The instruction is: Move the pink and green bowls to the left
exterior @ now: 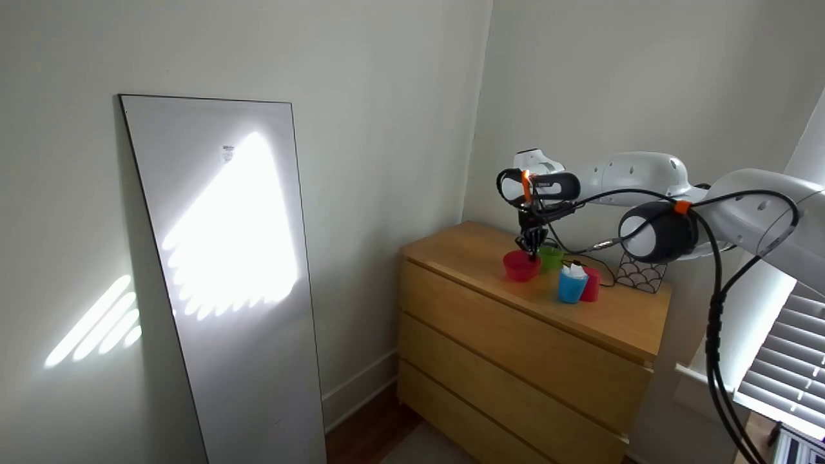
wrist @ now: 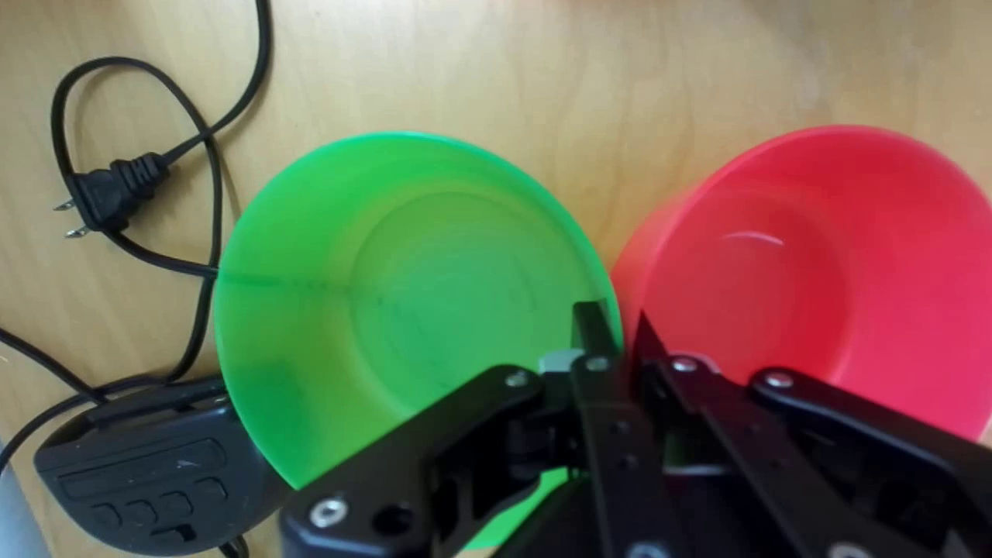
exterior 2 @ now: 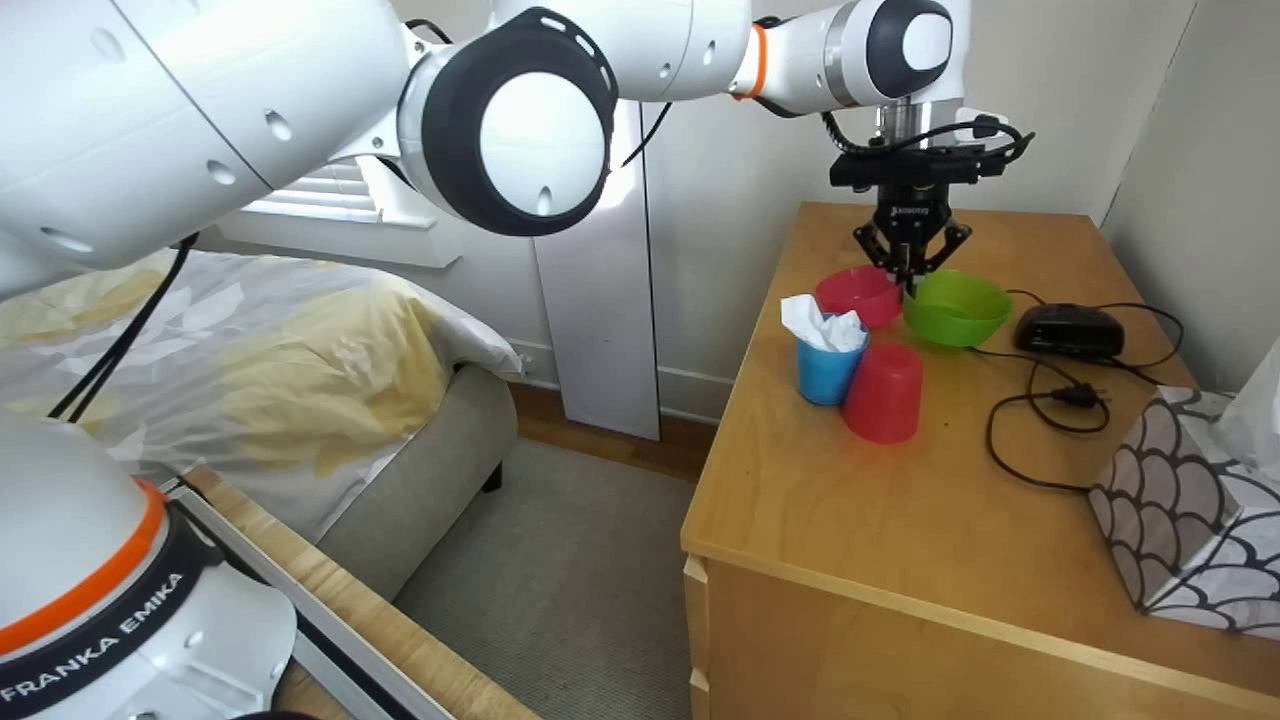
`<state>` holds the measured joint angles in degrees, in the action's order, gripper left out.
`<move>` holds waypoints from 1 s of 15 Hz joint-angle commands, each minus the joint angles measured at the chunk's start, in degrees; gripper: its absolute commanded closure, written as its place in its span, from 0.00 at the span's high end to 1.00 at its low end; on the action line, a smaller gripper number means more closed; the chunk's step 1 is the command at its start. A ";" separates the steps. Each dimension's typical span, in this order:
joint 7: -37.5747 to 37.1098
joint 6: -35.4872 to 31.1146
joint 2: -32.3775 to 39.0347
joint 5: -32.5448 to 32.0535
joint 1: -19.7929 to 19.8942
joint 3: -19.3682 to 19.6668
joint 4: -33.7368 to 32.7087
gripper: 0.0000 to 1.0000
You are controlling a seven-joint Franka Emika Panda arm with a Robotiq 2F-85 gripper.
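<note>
The pink bowl point(wrist: 806, 267) and the green bowl point(wrist: 418, 287) stand close side by side on the desk point(exterior 2: 980, 530). Both exterior views put pink on the left and green on the right; the wrist view reverses that, and it alone looks straight down into both. It also shows the hand point(wrist: 622, 322) best: its fingers point(wrist: 594, 329) are nearly together, one over the inside of the green bowl, with that bowl's rim pinched between them. Whether the pink bowl's wall is caught as well, I cannot tell. In an exterior view drawer fronts point(exterior: 509, 316) face the near side, and the green bowl sits to the far right of the pink one, partly covered. A blue cup point(exterior 2: 828, 370) with white tissue point(exterior 2: 825, 325) in it and a red cup point(exterior 2: 884, 395) stand on the near side of the bowls in both exterior views. In an exterior view a bed point(exterior 2: 330, 370) lies to the left of the desk and a patterned tissue box point(exterior 2: 1165, 500) stands near right. A black device point(exterior 2: 1068, 332) lies right of the green bowl there; the wrist view adds its buttons point(wrist: 159, 508) and the prongs point(wrist: 76, 232) of a plug point(wrist: 116, 192).
</note>
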<state>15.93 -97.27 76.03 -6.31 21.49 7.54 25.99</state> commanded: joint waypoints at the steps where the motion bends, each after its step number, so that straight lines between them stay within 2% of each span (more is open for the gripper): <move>1: -2.04 -0.48 1.03 1.38 -0.07 -1.16 0.51 0.02; 5: -5.08 0.96 0.98 5.55 0.38 -4.11 0.20 0.02; 11: -8.33 -0.49 1.99 6.45 0.22 -4.47 -0.60 0.02; 12: -8.75 0.88 1.65 6.18 0.05 -4.20 -0.18 0.32; 13: -8.84 0.31 1.77 6.14 0.01 -4.21 -0.45 0.34; 15: -9.01 0.43 2.24 5.86 -0.23 -4.05 -1.27 0.47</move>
<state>8.16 -96.90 76.69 -0.94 21.48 3.34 26.14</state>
